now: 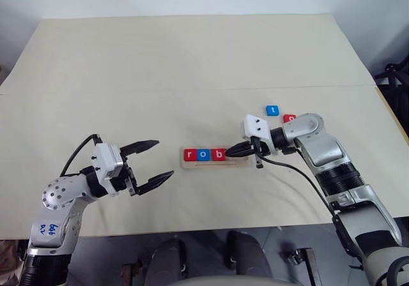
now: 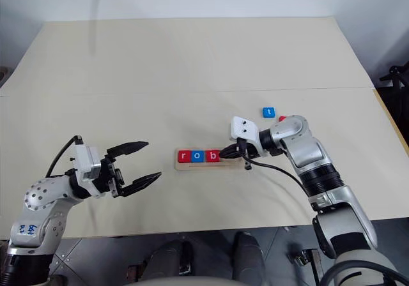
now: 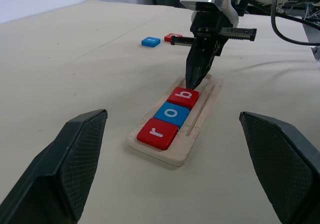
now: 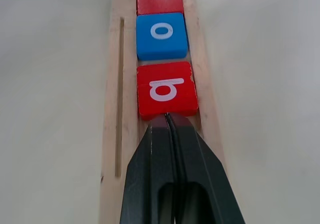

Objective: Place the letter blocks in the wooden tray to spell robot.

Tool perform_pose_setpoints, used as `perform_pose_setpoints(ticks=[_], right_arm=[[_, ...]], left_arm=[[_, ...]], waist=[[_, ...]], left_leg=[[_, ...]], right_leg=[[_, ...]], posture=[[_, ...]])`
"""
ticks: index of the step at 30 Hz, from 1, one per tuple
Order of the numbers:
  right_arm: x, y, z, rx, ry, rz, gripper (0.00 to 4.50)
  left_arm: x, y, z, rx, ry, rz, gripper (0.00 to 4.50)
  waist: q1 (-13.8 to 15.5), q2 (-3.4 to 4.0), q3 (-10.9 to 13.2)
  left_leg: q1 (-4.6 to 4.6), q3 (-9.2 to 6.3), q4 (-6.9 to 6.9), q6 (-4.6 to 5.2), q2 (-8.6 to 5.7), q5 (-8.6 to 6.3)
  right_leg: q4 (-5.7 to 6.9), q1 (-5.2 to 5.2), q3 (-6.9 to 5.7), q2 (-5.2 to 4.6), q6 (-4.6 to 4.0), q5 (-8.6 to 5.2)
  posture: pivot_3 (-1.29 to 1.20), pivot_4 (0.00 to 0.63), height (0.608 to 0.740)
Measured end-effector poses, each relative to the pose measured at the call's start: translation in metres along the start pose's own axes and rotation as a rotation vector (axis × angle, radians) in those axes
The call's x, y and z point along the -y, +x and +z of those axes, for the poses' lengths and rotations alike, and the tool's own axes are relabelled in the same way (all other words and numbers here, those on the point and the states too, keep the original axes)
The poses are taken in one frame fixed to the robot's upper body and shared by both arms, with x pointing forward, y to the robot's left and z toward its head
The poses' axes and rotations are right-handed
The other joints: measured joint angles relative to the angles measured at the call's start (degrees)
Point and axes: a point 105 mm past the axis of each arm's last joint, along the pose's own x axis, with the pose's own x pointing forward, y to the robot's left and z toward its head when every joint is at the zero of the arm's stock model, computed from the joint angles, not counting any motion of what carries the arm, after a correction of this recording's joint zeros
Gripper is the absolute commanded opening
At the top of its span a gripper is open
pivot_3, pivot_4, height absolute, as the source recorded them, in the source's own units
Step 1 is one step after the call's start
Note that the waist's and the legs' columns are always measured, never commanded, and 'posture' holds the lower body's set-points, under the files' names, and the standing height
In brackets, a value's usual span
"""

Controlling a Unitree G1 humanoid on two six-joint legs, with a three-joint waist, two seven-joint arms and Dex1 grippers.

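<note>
Meanwhile the right gripper, fully closed and empty, touches the red b block in the wooden tray.

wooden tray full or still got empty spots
Part full. The wooden tray holds three blocks, r, o and b; the stretch beyond b is bare wood.

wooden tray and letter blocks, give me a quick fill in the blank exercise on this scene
1. The wooden tray now holds ___ blocks.
2. The b block is coloured ___.
3. The right gripper has its fingers ___, tips at the b block's edge.
4. The loose t block on the table is coloured ___.

Missing words: three; red; shut; blue
</note>
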Motion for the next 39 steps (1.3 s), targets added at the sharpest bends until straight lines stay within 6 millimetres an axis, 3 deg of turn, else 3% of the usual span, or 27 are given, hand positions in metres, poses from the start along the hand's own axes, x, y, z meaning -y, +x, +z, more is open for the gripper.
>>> perform_pose_setpoints(ticks=[8,11,14,17,24,25,28,31,35,39], right_arm=[[0.000,0.001,0.003,0.008,0.000,-0.007,0.01],[0.002,-0.017,0.001,0.019,0.015,-0.069,0.18],[0.006,-0.046,-0.001,0.079,0.058,-0.198,0.85],[0.000,-0.079,-0.020,0.138,0.112,-0.383,1.86],[-0.051,-0.138,-0.070,0.216,0.230,-0.775,4.35],[-0.060,-0.144,-0.078,0.215,0.262,-0.826,4.47],[-0.086,-0.155,-0.100,0.191,0.339,-0.951,4.47],[-0.097,-0.158,-0.109,0.173,0.366,-1.008,4.47],[-0.085,-0.164,-0.096,0.214,0.327,-1.061,4.47],[-0.051,-0.162,-0.075,0.279,0.346,-1.052,4.47]], left_arm=[[0.000,0.000,0.000,-0.001,0.000,0.001,4.50],[0.000,0.000,-0.001,-0.005,-0.008,0.001,4.50],[0.000,0.000,-0.002,-0.006,-0.011,-0.001,4.50],[-0.003,0.003,0.000,0.001,-0.005,-0.003,4.50],[-0.012,0.010,-0.001,0.003,-0.019,-0.030,4.50],[-0.012,0.011,-0.001,0.003,-0.018,-0.039,4.50],[-0.018,0.013,-0.003,0.002,-0.026,-0.041,4.50],[-0.024,0.016,0.000,0.010,-0.016,-0.038,4.50],[-0.023,0.020,0.001,0.016,-0.011,-0.057,4.50],[-0.021,0.021,0.000,0.016,-0.016,-0.060,4.50]], waist=[[0.0,0.00,0.0],[0.3,0.00,0.0],[0.4,0.00,0.0],[1.2,-0.01,0.0],[1.9,-0.02,0.0],[1.8,-0.03,0.0],[1.6,-0.03,0.0],[1.1,-0.01,0.0],[0.6,0.02,-0.1],[0.3,0.02,-0.1]], left_leg=[[0.00,0.00,0.00,0.00,0.00,0.00],[-0.02,-0.01,0.01,0.00,-0.01,0.00],[-0.01,-0.02,0.00,0.01,0.00,0.00],[0.00,0.00,-0.01,0.00,-0.01,-0.01],[0.02,0.02,-0.03,0.01,-0.03,-0.01],[0.05,0.00,-0.04,0.01,-0.03,-0.01],[0.09,0.02,-0.04,0.01,-0.03,-0.01],[0.23,0.12,-0.05,0.01,-0.02,-0.01],[0.23,0.11,-0.07,0.01,-0.02,-0.01],[0.23,0.10,-0.06,0.01,-0.02,-0.01]], right_leg=[[0.00,0.00,0.00,0.00,0.00,0.00],[-0.02,0.01,0.00,0.00,0.00,0.00],[-0.04,0.02,-0.01,0.00,0.00,0.00],[-0.08,0.04,-0.01,0.00,0.00,0.00],[-0.13,0.08,0.01,0.00,0.02,0.01],[-0.12,0.11,-0.01,0.00,0.02,0.01],[-0.08,0.11,0.03,0.00,0.02,0.01],[0.01,0.12,0.18,0.01,0.01,0.01],[0.03,0.10,0.19,0.01,0.00,0.00],[0.05,0.09,0.21,0.01,0.00,0.00]], posture=[[0.00,0.150,0.740],[0.00,0.150,0.740],[0.00,0.150,0.740],[0.00,0.150,0.740],[0.00,0.150,0.740],[0.00,0.150,0.740],[0.00,0.150,0.740],[0.00,0.150,0.740],[0.00,0.150,0.740],[0.00,0.150,0.740]])
